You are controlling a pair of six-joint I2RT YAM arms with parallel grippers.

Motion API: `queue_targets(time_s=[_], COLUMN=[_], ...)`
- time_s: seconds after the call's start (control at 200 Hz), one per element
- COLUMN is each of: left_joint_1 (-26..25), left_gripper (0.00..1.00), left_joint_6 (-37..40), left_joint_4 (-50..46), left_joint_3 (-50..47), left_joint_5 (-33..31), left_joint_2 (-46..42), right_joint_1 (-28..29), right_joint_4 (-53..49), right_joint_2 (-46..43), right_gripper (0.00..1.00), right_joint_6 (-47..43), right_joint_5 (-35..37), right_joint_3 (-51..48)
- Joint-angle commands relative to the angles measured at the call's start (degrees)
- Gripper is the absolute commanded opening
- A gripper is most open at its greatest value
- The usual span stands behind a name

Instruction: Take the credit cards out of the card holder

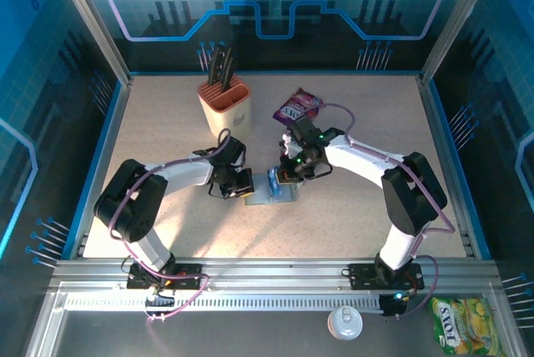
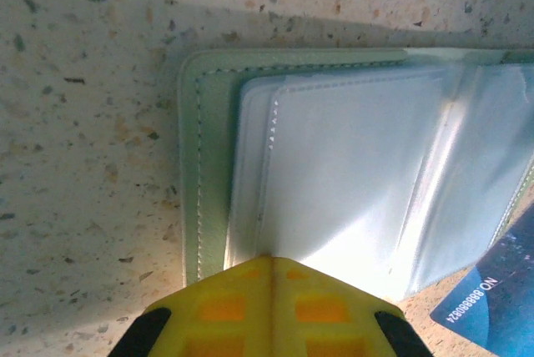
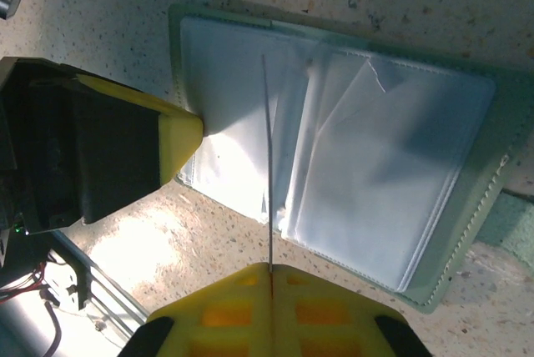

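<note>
The card holder lies open on the table, pale grey-green with clear plastic sleeves. My left gripper is shut, and its yellow tips press on the edge of the holder's sleeves. My right gripper is shut on a blue credit card. In the right wrist view this card stands edge-on as a thin line rising from the gripper over the holder. In the left wrist view the card's printed blue corner sits past the holder's near edge. No other cards are visible in the sleeves.
A beige and orange knife block stands at the back left of the holder. A purple snack packet lies behind the right arm. A white lid and a yellow packet sit outside the table's front rail.
</note>
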Motion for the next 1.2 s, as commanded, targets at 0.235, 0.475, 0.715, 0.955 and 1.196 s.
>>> queue_targets(time_s=[0.235, 0.475, 0.715, 0.955, 1.196], left_joint_1=[0.3, 0.3, 0.0, 0.0, 0.0], left_gripper=[0.01, 0.02, 0.02, 0.02, 0.02], left_joint_6=[1.5, 1.2, 0.8, 0.6, 0.7], left_joint_4=[0.1, 2.1, 3.4, 3.9, 4.0], left_joint_3=[1.0, 0.5, 0.4, -0.1, -0.5], left_joint_5=[-0.1, 1.8, 2.8, 3.0, 2.9], left_joint_2=[2.1, 3.0, 3.6, 3.7, 3.3], right_joint_1=[2.2, 3.0, 4.1, 4.8, 4.8], right_joint_4=[-4.6, -4.3, -3.9, -3.4, -2.7], right_joint_2=[4.6, 6.9, 7.8, 7.7, 7.6], right_gripper=[0.07, 0.06, 0.05, 0.14, 0.08], right_joint_6=[1.7, 4.8, 6.2, 7.2, 7.4], right_joint_5=[2.7, 2.7, 2.9, 3.3, 3.7], right_joint_3=[3.8, 5.2, 6.6, 6.6, 6.4])
